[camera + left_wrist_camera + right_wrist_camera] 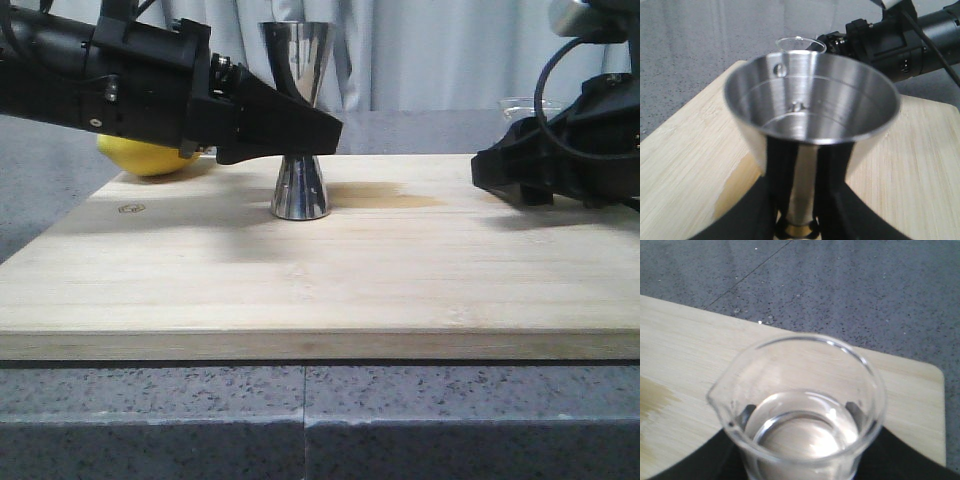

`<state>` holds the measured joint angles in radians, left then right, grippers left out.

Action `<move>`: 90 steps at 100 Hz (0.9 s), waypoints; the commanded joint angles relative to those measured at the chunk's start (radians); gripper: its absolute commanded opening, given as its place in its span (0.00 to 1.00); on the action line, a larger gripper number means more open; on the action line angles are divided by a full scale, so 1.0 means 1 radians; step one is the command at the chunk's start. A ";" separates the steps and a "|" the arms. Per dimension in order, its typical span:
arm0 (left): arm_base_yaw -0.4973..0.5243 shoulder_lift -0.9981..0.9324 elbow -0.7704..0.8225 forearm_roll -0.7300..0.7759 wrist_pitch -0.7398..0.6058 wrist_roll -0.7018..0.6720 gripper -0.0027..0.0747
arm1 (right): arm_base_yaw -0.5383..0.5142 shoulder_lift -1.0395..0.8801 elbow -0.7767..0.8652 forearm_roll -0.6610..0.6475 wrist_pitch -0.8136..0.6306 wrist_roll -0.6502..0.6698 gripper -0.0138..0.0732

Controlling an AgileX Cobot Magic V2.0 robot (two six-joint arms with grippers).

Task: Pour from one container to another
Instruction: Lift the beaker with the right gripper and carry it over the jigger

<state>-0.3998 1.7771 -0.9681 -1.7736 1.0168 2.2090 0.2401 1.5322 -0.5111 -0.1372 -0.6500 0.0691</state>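
Jigger: steel jigger [299, 120] stands upright near the middle of the bamboo board [320, 280]; my left gripper [325, 130] covers its waist in the front view.
Left wrist view: my fingers [832, 175] sit closed on the narrow stem just above the gold band [799, 231]; the upper cup holds only a few droplets.
Beaker: front view shows just a clear rim [525, 103] behind my right gripper [490, 168].
Right wrist view: glass beaker [800, 410] is clamped between my fingers [856, 411], upright, clear liquid in its base.
Board: a damp stain [385, 195] lies beside the jigger.
Lemon: yellow lemon [150, 157] sits behind my left arm.
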 commanded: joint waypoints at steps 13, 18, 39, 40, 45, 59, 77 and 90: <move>-0.006 -0.037 -0.026 -0.077 0.060 0.001 0.19 | -0.006 -0.027 -0.025 -0.017 -0.049 -0.008 0.47; -0.006 -0.037 -0.026 -0.077 0.060 0.001 0.19 | -0.006 -0.029 -0.025 -0.017 -0.049 -0.008 0.47; -0.006 -0.037 -0.026 -0.077 0.060 0.001 0.19 | -0.006 -0.060 -0.046 -0.021 0.002 -0.008 0.47; -0.006 -0.037 -0.026 -0.077 0.060 0.001 0.19 | -0.006 -0.062 -0.049 -0.021 0.005 -0.008 0.47; -0.006 -0.037 -0.026 -0.077 0.060 0.001 0.19 | -0.006 -0.069 -0.060 -0.025 0.024 -0.008 0.47; -0.006 -0.037 -0.026 -0.077 0.060 0.001 0.19 | -0.006 -0.083 -0.094 -0.052 0.074 -0.008 0.47; -0.006 -0.037 -0.026 -0.077 0.060 0.001 0.19 | -0.006 -0.092 -0.137 -0.075 0.136 -0.008 0.47; -0.006 -0.037 -0.026 -0.077 0.060 0.001 0.19 | -0.006 -0.092 -0.148 -0.078 0.144 -0.008 0.47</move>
<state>-0.3998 1.7771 -0.9681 -1.7736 1.0168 2.2090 0.2401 1.4809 -0.6203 -0.2076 -0.4431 0.0691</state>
